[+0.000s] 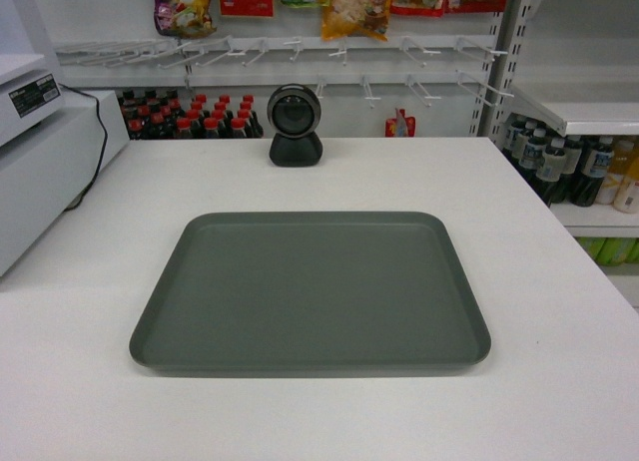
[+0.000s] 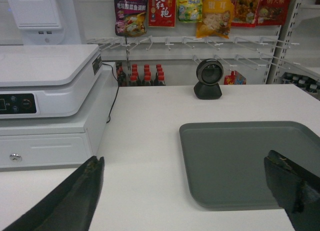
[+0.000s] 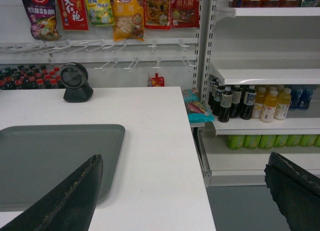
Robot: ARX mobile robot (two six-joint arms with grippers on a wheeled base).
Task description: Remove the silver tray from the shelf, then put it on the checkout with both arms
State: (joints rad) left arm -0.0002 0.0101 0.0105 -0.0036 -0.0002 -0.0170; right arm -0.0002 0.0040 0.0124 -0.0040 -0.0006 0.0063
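Observation:
The silver tray (image 1: 312,289) lies flat in the middle of the white checkout (image 1: 559,281), with nothing on it. Neither arm shows in the head view. My left gripper (image 2: 182,163) hangs open above the counter near the tray's (image 2: 250,161) left front corner, both fingers short of the tray. The right gripper (image 3: 182,163) is open too, above the checkout's (image 3: 160,156) right edge, its left finger (image 3: 70,198) short of the tray's (image 3: 55,161) right side. Both grippers hold nothing.
A black round scanner (image 1: 295,125) stands at the counter's back. A white cash register (image 2: 47,101) sits at the left. Hook rails with snack bags (image 1: 354,7) and red-capped bottles (image 1: 190,115) are behind. The shelf (image 3: 267,73) with drink bottles (image 3: 250,103) stands right of the counter, with grey floor (image 3: 240,208) between.

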